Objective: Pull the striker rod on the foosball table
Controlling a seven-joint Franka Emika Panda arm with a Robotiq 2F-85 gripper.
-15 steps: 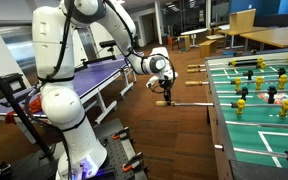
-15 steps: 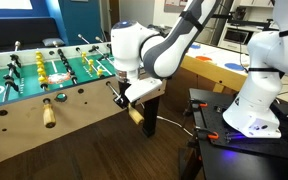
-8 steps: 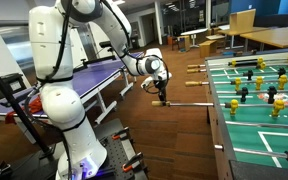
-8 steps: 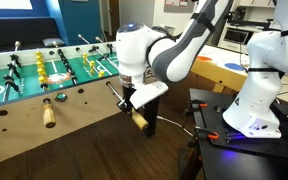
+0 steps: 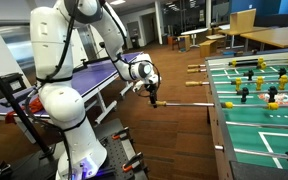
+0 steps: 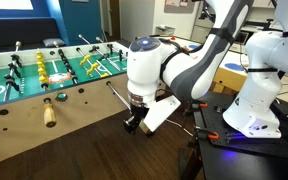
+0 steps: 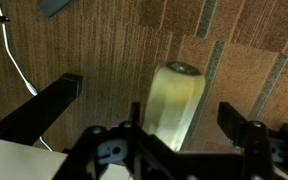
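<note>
The foosball table [image 5: 220, 120] [image 6: 19, 125] shows in both exterior views. Its striker rod [image 5: 184, 103] [image 6: 116, 93] is drawn far out from the table's side. The rod's pale handle [image 7: 179, 105] lies lengthwise between my jaws in the wrist view. My gripper [image 5: 152, 99] [image 6: 134, 122] [image 7: 184, 125] is at the rod's outer end, open. The right finger [image 7: 236, 122] stands clear of the handle, and the left one [image 7: 134, 118] is close beside it. In an exterior view the gripper body hides the handle.
Other rod handles [image 5: 194, 70] [image 6: 49, 112] stick out of the table's side. A blue table [image 5: 94, 75] stands behind the arm. A black leg [image 7: 44, 105] and a white cable [image 7: 14, 60] lie on the wood floor. A desk [image 6: 224, 70] is behind.
The gripper has travelled away from the foosball table, drawing the rod further out. Its jaws, shut on the handle before, now stand apart.
</note>
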